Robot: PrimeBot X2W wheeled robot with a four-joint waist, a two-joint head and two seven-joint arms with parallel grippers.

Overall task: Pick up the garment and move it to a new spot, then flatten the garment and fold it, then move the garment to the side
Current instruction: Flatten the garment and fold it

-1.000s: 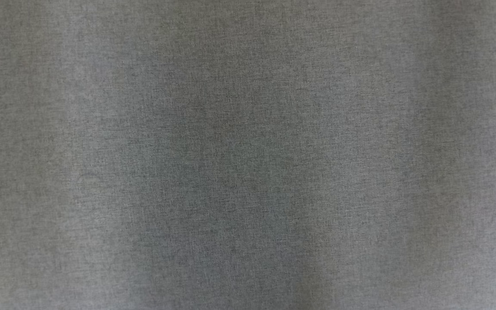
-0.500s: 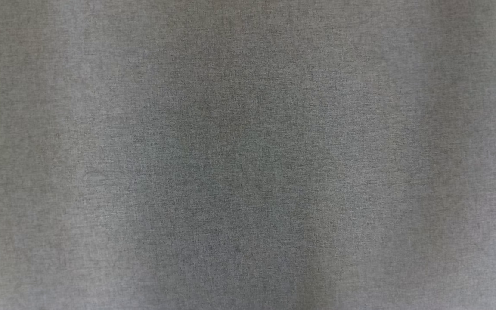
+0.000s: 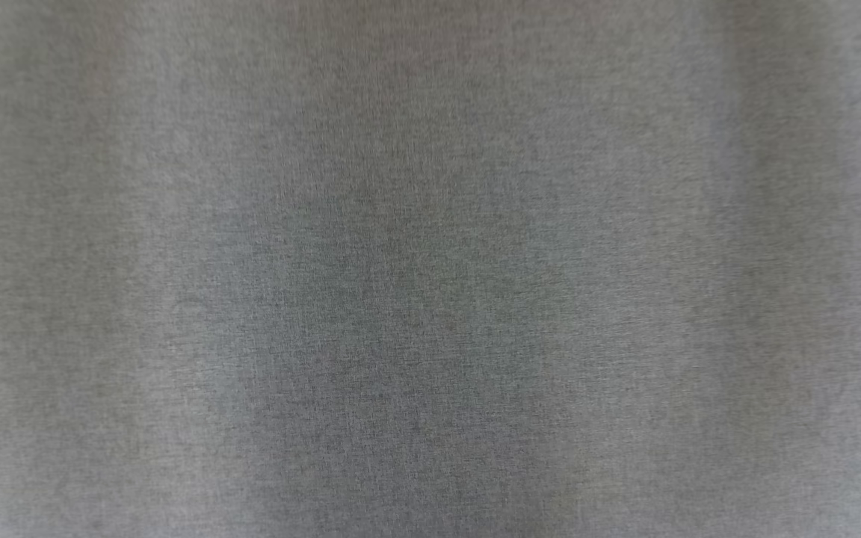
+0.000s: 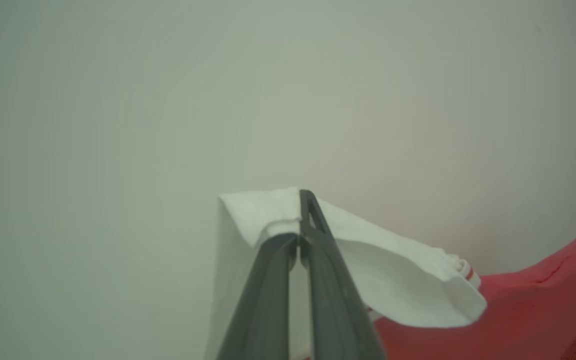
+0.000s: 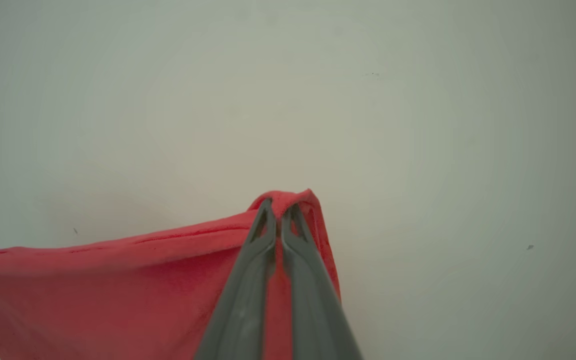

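The garment is red with a white part. In the left wrist view my left gripper [image 4: 299, 215] is shut on a fold of the garment's white part [image 4: 393, 270], which drapes over its left finger. The red part [image 4: 533, 310] trails off to the lower right. In the right wrist view my right gripper [image 5: 279, 207] is shut on a bunched red edge of the garment [image 5: 118, 280]. From there the cloth stretches away to the left in a taut band. Both pinched corners stand out against a plain pale background.
A grey woven surface [image 3: 430, 269] with soft darker vertical bands of shade lies in the head view. Behind the cloth in both wrist views is a plain off-white surface [image 5: 418, 125] with a few tiny specks.
The shaded bands on the grey surface have drifted slightly in the head view, and the picture is now blurrier. That fits a small move of the camera.
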